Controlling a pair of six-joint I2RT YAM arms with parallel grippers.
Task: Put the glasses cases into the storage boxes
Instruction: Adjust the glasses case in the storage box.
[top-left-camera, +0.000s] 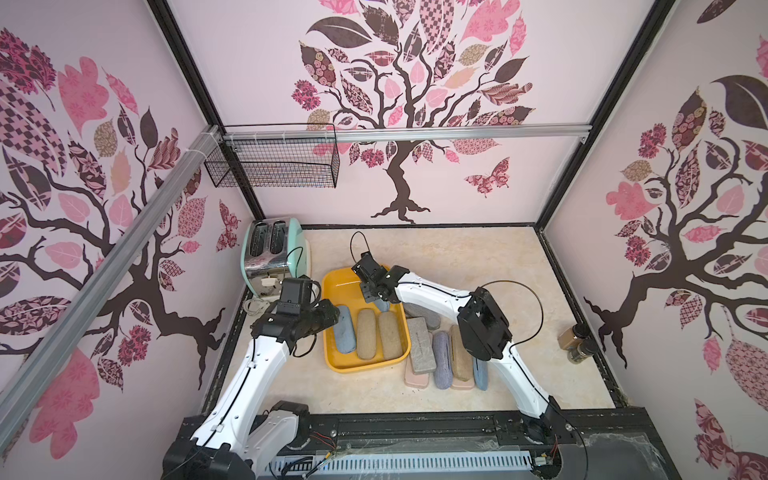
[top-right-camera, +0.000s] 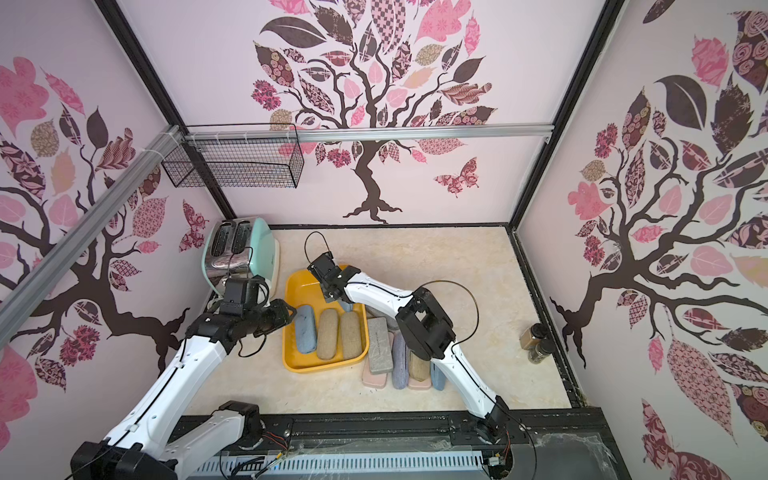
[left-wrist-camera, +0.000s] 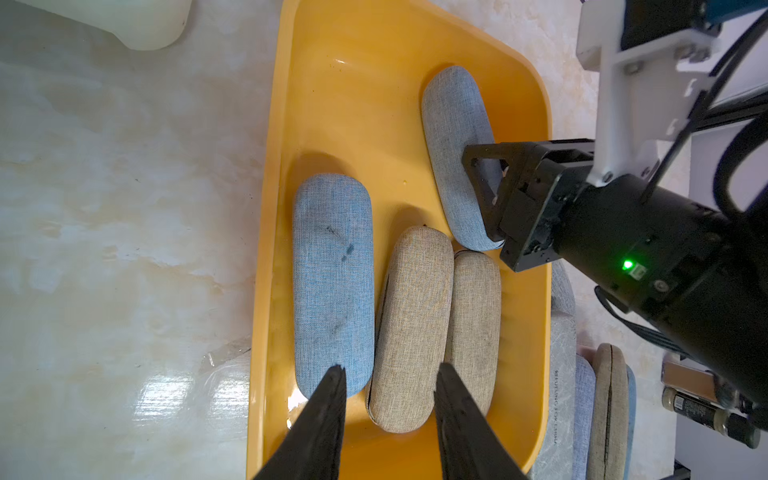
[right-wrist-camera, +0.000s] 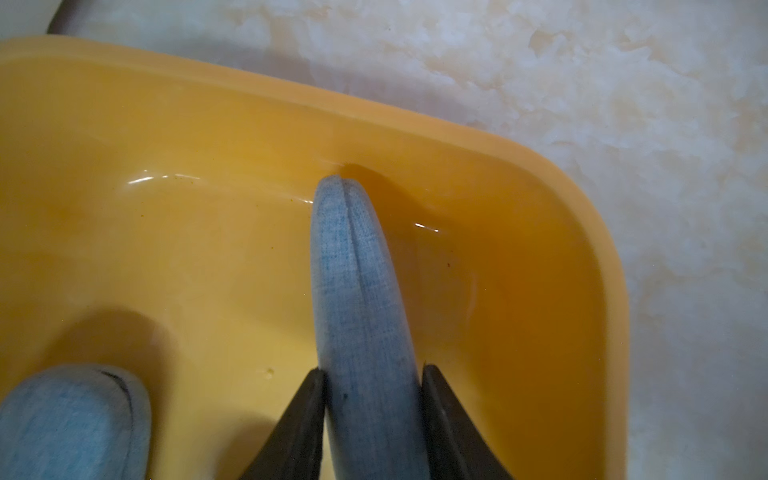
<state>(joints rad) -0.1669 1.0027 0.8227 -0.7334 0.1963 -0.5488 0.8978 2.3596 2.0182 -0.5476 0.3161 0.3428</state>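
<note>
Mint green and chrome, a toaster (top-left-camera: 272, 257) fills the far left corner of the desk (top-left-camera: 478, 257), just beside the far left corner of the yellow tray (top-left-camera: 338, 286). A narrow strip of desk runs along the tray's left rim. The left gripper (left-wrist-camera: 390, 368) hovers over the tray's near end, its fingers apart with nothing between them.

In the tray's near half a blue case (left-wrist-camera: 332, 270) lies along the left wall. Two tan cases (left-wrist-camera: 415, 324) lie side by side to its right, touching each other, the outer one close to the right wall. The floor of the far left part is bare.

The right gripper (right-wrist-camera: 372, 370) is clamped on a pale blue case (right-wrist-camera: 357, 270) in the tray's far right part. The case stands on its long edge, seam up, with its tip close to the far wall and its near end just beside the tan cases.

Against the tray's right rim, partly under the right arm, the other cases crowd together on the desk: a grey rectangular case (top-left-camera: 420, 345), a lavender case (top-left-camera: 442, 359), and tan, blue and flat pink ones around them. From there open desk stretches to two small jars (top-left-camera: 575, 338) at the right edge, and along the back wall.
</note>
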